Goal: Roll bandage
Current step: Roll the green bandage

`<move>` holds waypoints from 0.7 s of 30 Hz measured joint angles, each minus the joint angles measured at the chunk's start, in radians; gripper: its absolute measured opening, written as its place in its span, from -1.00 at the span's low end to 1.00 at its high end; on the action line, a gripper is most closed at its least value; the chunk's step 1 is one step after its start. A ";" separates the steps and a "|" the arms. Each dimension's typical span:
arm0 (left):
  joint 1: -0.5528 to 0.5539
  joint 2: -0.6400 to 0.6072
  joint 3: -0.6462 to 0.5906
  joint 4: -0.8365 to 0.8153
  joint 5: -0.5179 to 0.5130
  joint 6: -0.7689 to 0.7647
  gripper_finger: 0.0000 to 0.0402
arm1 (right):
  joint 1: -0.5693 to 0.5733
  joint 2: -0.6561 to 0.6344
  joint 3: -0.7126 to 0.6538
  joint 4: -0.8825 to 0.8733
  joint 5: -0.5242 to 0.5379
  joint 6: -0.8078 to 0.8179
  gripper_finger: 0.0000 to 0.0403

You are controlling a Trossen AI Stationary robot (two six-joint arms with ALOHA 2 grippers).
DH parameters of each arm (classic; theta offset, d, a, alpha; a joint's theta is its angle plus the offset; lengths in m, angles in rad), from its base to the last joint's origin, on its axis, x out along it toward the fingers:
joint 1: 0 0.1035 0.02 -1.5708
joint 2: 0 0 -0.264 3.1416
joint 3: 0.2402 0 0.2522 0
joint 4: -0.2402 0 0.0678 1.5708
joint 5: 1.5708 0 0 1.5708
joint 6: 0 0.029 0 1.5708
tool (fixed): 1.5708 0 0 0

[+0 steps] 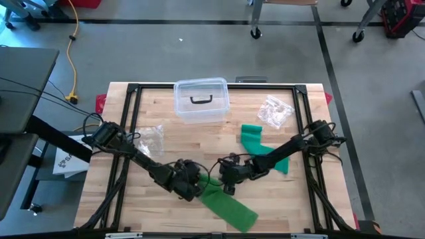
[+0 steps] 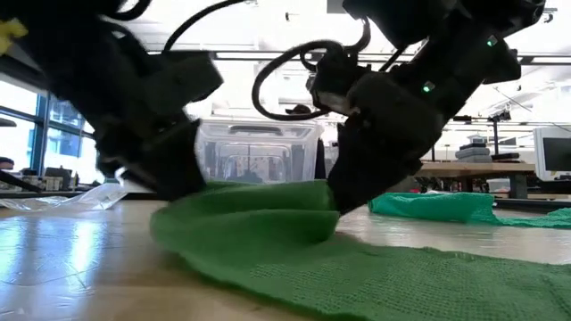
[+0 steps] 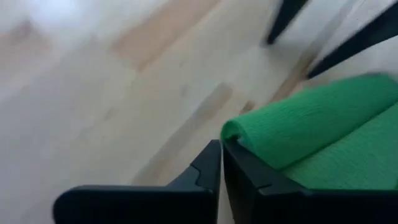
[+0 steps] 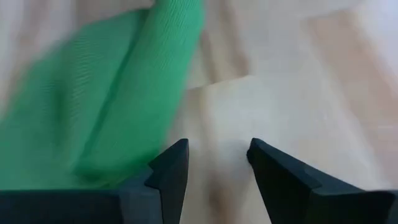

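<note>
Green bandage (image 1: 229, 206) lies across the wooden table (image 1: 166, 113) near its front edge, one end folded up between your two grippers at mid-table. Your left gripper (image 1: 194, 180) has its fingers pressed together beside the folded edge; whether any cloth is pinched you cannot tell. Your right gripper (image 1: 228, 186) hovers just beside it with its fingers apart, gripping nothing. A second green strip (image 1: 255, 141) trails back under the right arm. No writing is legible anywhere. At the table's far side sits a clear plastic box (image 1: 201, 99), lid on, contents not discernible. Two crumpled clear wrappers (image 1: 275, 111) lie to either side.
</note>
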 joint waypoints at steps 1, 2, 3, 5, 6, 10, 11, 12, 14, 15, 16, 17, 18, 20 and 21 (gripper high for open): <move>0.003 -0.001 0.000 0.021 -0.018 0.029 -0.97 | 0.000 0.000 0.000 0.001 0.030 -0.021 -0.16; 0.004 -0.001 0.000 0.041 -0.031 0.056 -0.99 | 0.004 0.000 0.000 0.003 0.059 -0.039 -0.16; 0.004 -0.001 0.000 0.054 -0.041 0.080 -0.99 | 0.007 0.000 0.000 0.003 0.085 -0.053 -0.16; 0.004 -0.006 0.001 0.065 -0.051 0.122 -0.99 | 0.017 0.000 0.000 0.003 0.137 -0.073 -0.16; 0.004 -0.008 0.005 0.056 -0.056 0.132 -0.99 | 0.021 0.000 0.000 -0.001 0.165 -0.083 -0.16; 0.003 -0.008 0.013 -0.015 -0.059 0.127 -1.00 | 0.035 -0.029 0.000 -0.105 0.304 -0.079 -0.16; 0.003 -0.008 0.014 -0.030 -0.059 0.112 -1.00 | 0.038 -0.046 0.000 -0.144 0.334 -0.068 -0.16; 0.000 -0.008 0.015 -0.046 -0.060 0.094 -1.00 | 0.038 -0.066 0.000 -0.181 0.348 -0.058 -0.16; -0.004 -0.008 0.015 -0.070 -0.063 0.071 -1.00 | 0.042 -0.111 0.001 -0.259 0.293 -0.036 -0.16; -0.004 -0.008 0.015 -0.071 -0.062 0.066 -1.00 | 0.045 -0.128 0.001 -0.286 0.221 -0.036 -0.16; -0.004 -0.008 0.015 -0.070 -0.062 0.066 -1.00 | 0.050 -0.144 0.001 -0.296 0.129 -0.038 -0.16; -0.005 -0.008 0.015 -0.066 -0.062 0.066 -1.00 | 0.056 -0.153 0.000 -0.294 0.022 -0.049 -0.16; -0.005 -0.008 0.015 -0.058 -0.063 0.067 -1.00 | 0.062 -0.154 0.000 -0.289 -0.071 -0.053 -0.16; -0.003 -0.008 0.015 -0.034 -0.061 0.092 -1.00 | 0.078 -0.143 -0.002 -0.269 -0.200 -0.040 -0.18; -0.001 -0.008 0.015 -0.023 -0.061 0.107 -1.00 | 0.088 -0.130 -0.002 -0.250 -0.220 -0.022 -0.21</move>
